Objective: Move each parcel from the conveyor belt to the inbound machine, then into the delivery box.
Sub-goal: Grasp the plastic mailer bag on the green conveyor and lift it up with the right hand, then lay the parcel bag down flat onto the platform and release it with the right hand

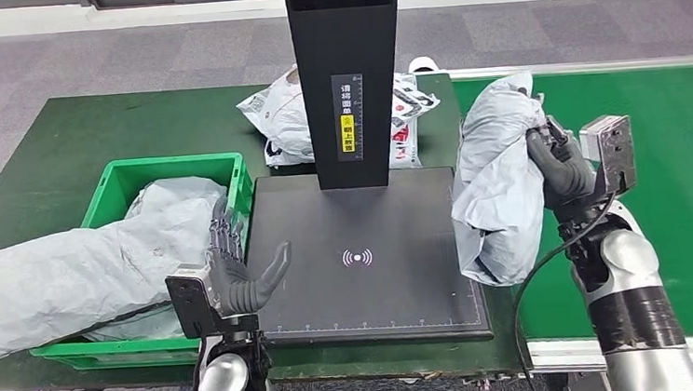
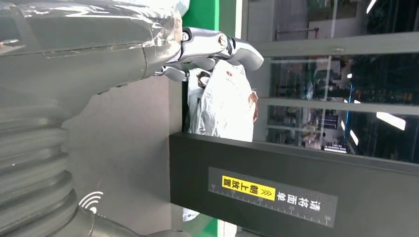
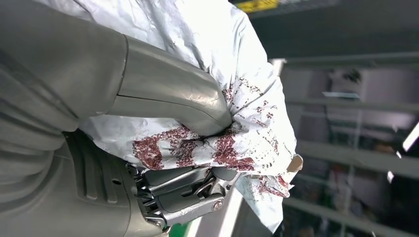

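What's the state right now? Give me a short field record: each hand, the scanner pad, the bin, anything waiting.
right hand: grips a grey parcel, held beside the pad's right edge
left hand: open, holds nothing, at the pad's left edge
scanner pad: bare, nothing on it
green bin: holds grey bags, one hanging over its left rim
white bags: lying behind the black post

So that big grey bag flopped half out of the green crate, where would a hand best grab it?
Probably at the bunched middle of the grey bag, coming from above: it lies flat and limp across the green crate's rim, so crumpled folds give the left hand something to close on.
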